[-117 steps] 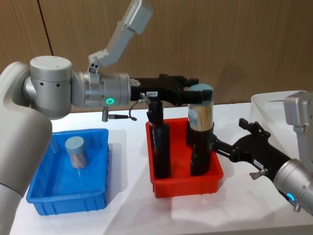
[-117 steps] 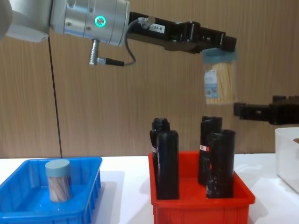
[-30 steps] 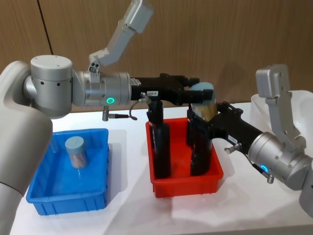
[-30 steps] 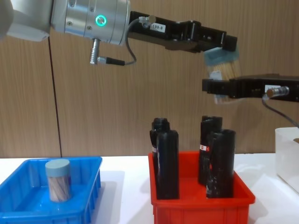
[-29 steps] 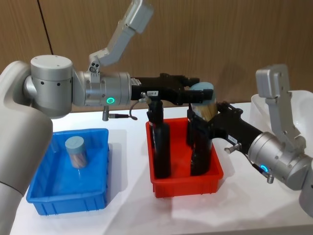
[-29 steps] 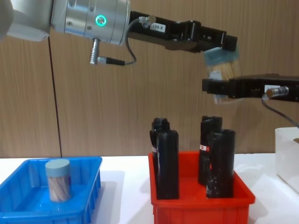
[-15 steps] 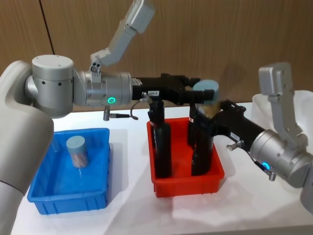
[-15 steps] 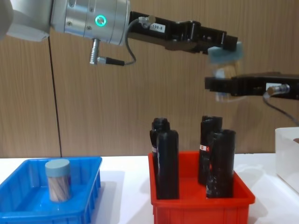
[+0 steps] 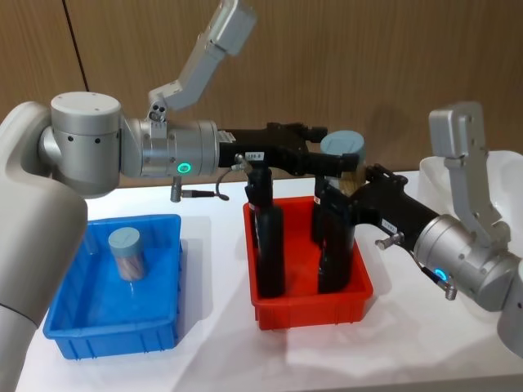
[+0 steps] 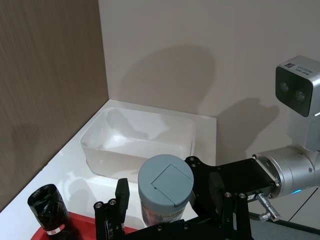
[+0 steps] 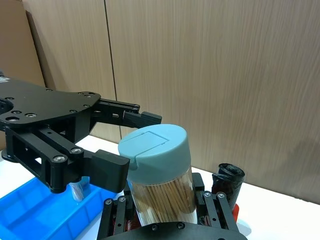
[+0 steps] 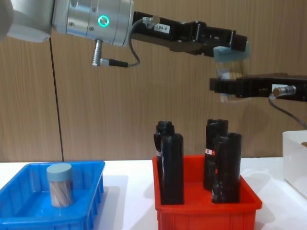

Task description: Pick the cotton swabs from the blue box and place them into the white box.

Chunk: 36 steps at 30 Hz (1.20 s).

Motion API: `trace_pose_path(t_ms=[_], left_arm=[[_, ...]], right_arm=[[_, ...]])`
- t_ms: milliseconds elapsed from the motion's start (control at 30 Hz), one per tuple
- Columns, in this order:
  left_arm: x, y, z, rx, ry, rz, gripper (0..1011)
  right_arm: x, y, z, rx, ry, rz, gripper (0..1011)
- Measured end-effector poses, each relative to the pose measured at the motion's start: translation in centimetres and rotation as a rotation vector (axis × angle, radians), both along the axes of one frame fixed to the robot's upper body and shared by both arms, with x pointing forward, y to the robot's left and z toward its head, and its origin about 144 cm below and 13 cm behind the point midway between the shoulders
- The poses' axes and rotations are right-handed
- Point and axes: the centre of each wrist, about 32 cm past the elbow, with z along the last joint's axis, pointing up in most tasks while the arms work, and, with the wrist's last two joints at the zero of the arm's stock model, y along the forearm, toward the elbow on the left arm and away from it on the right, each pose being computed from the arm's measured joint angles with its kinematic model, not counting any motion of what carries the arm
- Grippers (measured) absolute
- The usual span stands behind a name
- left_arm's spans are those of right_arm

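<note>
My right gripper was clamped on the cotton swab tub above the red bin. My left gripper flanked its lid; pinching or not, I couldn't tell. Another tub stood in the blue box.

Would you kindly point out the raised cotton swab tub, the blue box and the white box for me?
raised cotton swab tub (image 11: 160, 167): right wrist view, on the side of its lid.
blue box (image 9: 114, 339): head view, on its ribbed front wall.
white box (image 10: 115, 159): left wrist view, on the wall nearest the camera.
</note>
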Motion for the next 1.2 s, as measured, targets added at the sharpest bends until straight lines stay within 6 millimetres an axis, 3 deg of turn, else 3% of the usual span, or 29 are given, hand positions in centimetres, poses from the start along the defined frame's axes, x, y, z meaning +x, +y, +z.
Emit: trace_pose_path(t_ms=[533, 1200], left_arm=[[0.0, 0.0, 0.0, 0.000, 0.000, 0.000, 1004], [0.0, 0.0, 0.0, 0.000, 0.000, 0.000, 1004]], right_arm=[[0.4, -0.6, -1.1, 0.003, 0.032, -0.058, 668], [1.9, -5.4, -3.3, -0.009, 0.078, -0.307, 668]])
